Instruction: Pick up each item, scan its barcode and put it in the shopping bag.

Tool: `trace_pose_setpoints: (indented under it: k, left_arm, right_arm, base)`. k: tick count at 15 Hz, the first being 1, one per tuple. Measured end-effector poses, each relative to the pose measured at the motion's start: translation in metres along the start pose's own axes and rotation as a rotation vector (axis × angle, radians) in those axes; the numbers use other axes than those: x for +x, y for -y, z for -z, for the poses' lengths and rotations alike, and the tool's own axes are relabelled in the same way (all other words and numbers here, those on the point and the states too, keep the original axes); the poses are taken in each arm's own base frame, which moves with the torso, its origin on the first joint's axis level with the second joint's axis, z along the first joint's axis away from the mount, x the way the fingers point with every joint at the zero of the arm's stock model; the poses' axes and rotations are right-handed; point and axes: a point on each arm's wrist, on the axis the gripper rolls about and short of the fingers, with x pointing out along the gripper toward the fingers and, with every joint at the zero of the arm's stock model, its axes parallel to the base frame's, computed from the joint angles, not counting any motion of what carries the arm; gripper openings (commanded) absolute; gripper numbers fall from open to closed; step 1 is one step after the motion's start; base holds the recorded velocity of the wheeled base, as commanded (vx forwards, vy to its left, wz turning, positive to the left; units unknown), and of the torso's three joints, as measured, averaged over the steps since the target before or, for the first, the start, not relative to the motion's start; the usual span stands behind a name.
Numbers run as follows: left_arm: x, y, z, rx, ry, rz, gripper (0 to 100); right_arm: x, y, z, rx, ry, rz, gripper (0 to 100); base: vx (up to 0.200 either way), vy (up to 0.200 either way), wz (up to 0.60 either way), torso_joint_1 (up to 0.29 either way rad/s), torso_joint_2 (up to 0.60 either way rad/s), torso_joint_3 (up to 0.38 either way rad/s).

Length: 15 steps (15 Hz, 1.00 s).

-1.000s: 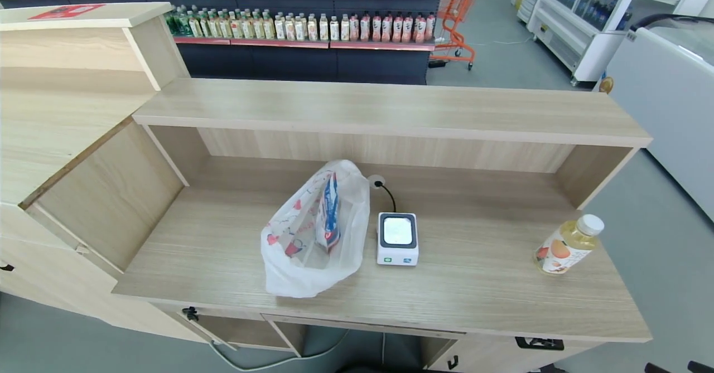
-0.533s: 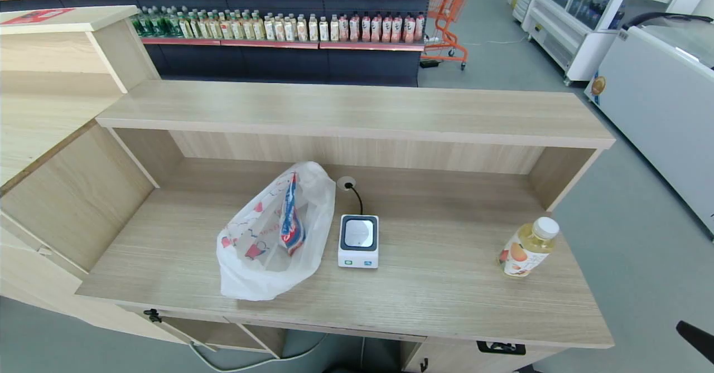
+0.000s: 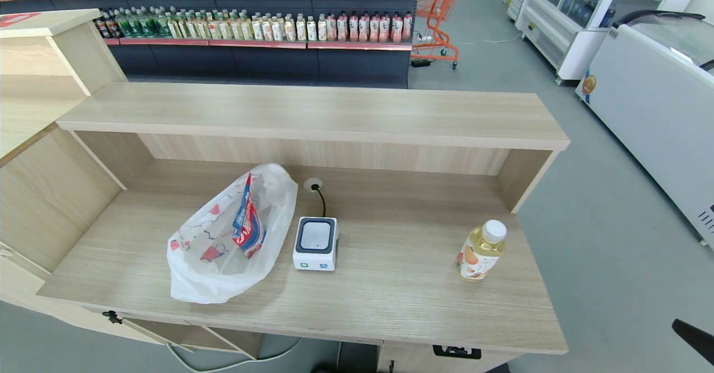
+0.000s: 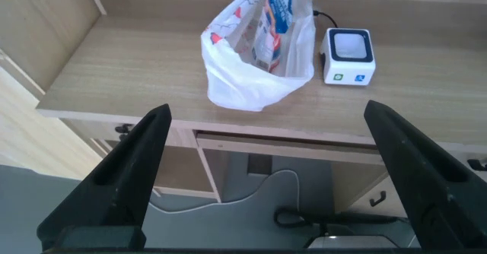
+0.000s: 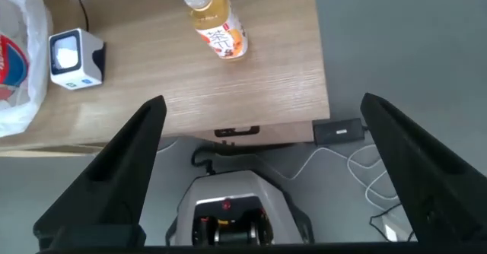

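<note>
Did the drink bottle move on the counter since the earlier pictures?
No. The drink bottle stands equally far right of the scanner as before; the whole view shifted, so the camera moved.

Bright, even light comes from overhead, so the counter (image 3: 401, 295) shows soft shadows. There is a faint one at the foot of the bottle (image 3: 482, 250) and a darker band under the upper ledge (image 3: 312, 114) along the counter's back edge. The scanner (image 3: 316, 243) glass and the freezer (image 3: 641, 100) lid catch pale glare. Toward the head view's edges, straight lines bow.
</note>
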Motion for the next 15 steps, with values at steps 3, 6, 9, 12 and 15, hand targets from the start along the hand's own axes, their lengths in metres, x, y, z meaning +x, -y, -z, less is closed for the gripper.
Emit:
trace_pose_setpoints:
  k: [3, 6, 9, 12, 15]
  left_arm:
    - [0.0, 0.0, 0.0, 0.0, 0.0, 0.0, 100]
    - [0.0, 0.0, 0.0, 0.0, 0.0, -0.001, 100]
    - [0.0, 0.0, 0.0, 0.0, 0.0, -0.001, 100]
    - [0.0, 0.0, 0.0, 0.0, 0.0, -0.001, 100]
    - [0.0, 0.0, 0.0, 0.0, 0.0, -0.001, 100]
  right_arm:
    - [0.007, 0.001, 0.0, -0.018, -0.034, 0.04, 100]
    - [0.032, 0.005, -0.007, -0.054, -0.098, 0.138, 100]
    - [0.082, 0.01, -0.022, -0.104, -0.112, 0.175, 100]
    - [0.129, 0.013, -0.019, -0.145, -0.166, 0.12, 100]
    - [0.16, 0.007, -0.008, -0.173, -0.203, 0.054, 100]
  base:
    - [0.0, 0.0, 0.0, 0.0, 0.0, 0.0]
    - [0.0, 0.0, 0.0, 0.0, 0.0, 0.0]
    - [0.0, 0.0, 0.0, 0.0, 0.0, 0.0]
    - [0.0, 0.0, 0.0, 0.0, 0.0, 0.0]
    - [0.0, 0.0, 0.0, 0.0, 0.0, 0.0]
